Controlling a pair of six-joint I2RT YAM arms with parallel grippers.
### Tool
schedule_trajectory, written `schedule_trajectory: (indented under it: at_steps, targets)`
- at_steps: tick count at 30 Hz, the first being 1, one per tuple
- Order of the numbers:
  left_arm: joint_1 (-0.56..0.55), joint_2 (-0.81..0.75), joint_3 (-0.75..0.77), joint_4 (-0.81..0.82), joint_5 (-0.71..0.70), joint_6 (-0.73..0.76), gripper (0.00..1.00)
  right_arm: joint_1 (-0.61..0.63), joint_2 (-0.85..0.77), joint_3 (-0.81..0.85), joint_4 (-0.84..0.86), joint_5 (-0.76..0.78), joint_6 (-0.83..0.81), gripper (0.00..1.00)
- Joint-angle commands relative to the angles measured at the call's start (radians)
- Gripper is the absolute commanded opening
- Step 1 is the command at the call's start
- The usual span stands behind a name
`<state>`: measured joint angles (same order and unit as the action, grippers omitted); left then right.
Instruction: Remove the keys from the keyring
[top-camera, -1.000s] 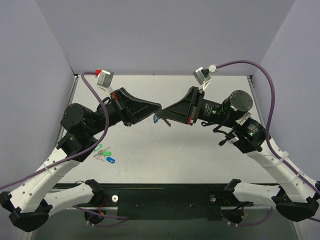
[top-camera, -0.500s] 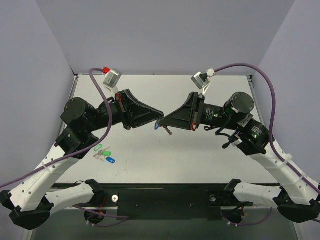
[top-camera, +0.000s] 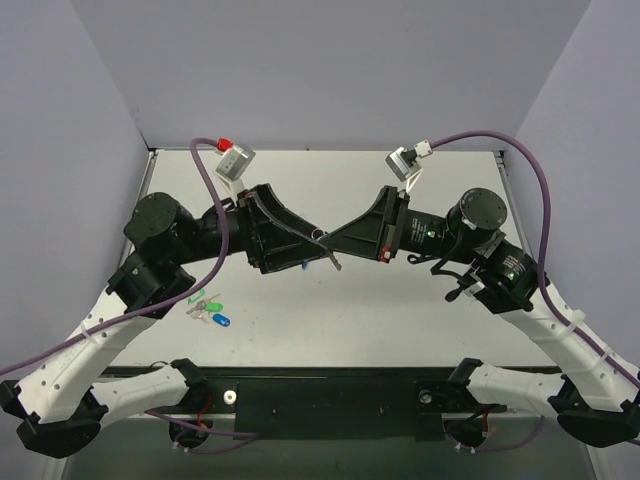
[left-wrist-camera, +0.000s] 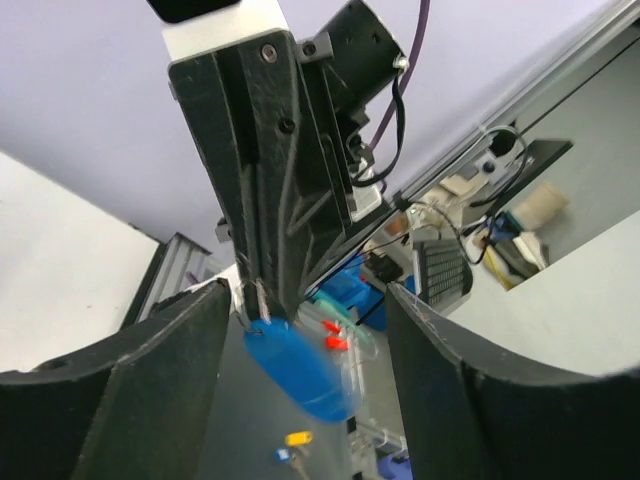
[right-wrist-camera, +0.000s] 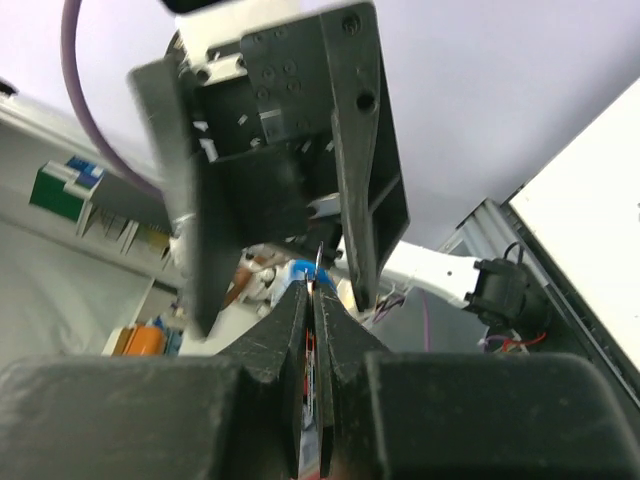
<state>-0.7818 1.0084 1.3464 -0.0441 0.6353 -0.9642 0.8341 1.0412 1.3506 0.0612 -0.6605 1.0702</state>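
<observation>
Near the front left of the table (top-camera: 400, 320) lies a bunch of green and blue tags (top-camera: 210, 308). Further back, above the table's middle, the right gripper (right-wrist-camera: 314, 288) is pinched together on the keyring (left-wrist-camera: 295, 368), whose blue tag hangs between the wide-apart fingers of the left gripper (left-wrist-camera: 308, 295). A thin grey key (top-camera: 333, 262) sticks out just beside the meeting tips
</observation>
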Motion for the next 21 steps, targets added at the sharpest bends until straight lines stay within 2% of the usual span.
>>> schedule_trajectory:
  at_steps: [1,10,15,21]
  targets:
    - [-0.017,-0.037,0.037,-0.01,-0.021,0.01,0.78,-0.006,-0.01,-0.011,0.058,0.079,-0.01,0.0]
    - [-0.017,-0.106,-0.078,0.188,-0.236,-0.077,0.78,-0.004,-0.018,-0.025,0.115,0.087,0.002,0.0]
    - [-0.016,-0.134,-0.139,0.219,-0.296,-0.085,0.7,-0.006,-0.015,-0.022,0.135,0.076,0.004,0.0]
    - [-0.016,-0.154,-0.15,0.205,-0.332,-0.054,0.66,-0.004,-0.026,-0.013,0.123,0.056,-0.026,0.0]
